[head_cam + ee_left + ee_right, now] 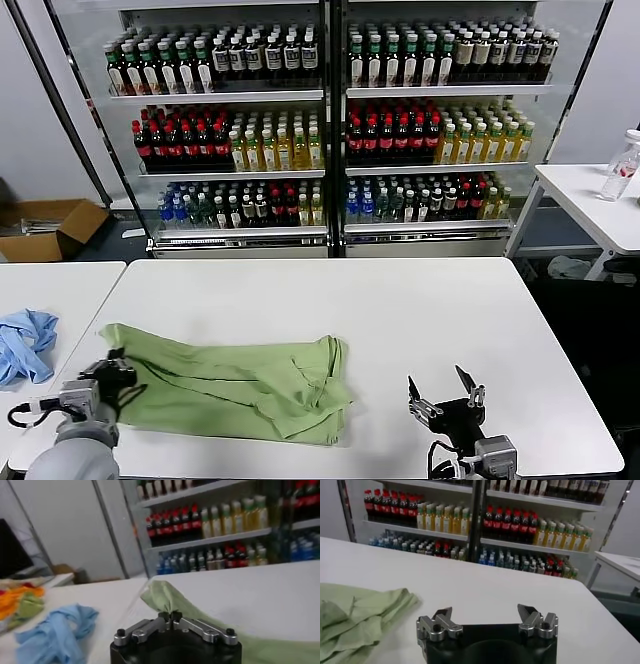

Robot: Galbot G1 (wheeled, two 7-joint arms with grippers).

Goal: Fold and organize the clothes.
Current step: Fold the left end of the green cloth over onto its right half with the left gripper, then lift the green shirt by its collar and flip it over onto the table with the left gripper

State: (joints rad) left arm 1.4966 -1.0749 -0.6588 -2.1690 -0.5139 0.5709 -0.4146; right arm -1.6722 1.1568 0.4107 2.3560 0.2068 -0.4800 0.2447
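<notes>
The light green shirt [230, 378] lies folded in a wide band across the front left of the white table [400, 310]. My left gripper [118, 372] sits at its left end, shut on a pinch of the green fabric [167, 600] that rises from between the fingertips. My right gripper [442, 392] stands open over bare table near the front edge, to the right of the shirt and apart from it. In the right wrist view the shirt [360, 617] lies off to one side with nothing between the fingers.
A crumpled light blue cloth [25, 343] lies on the neighbouring white table [60, 285] to the left. Drink coolers [330, 120] stand behind the table. Another white table [590, 205] with a bottle [622, 165] is at the back right.
</notes>
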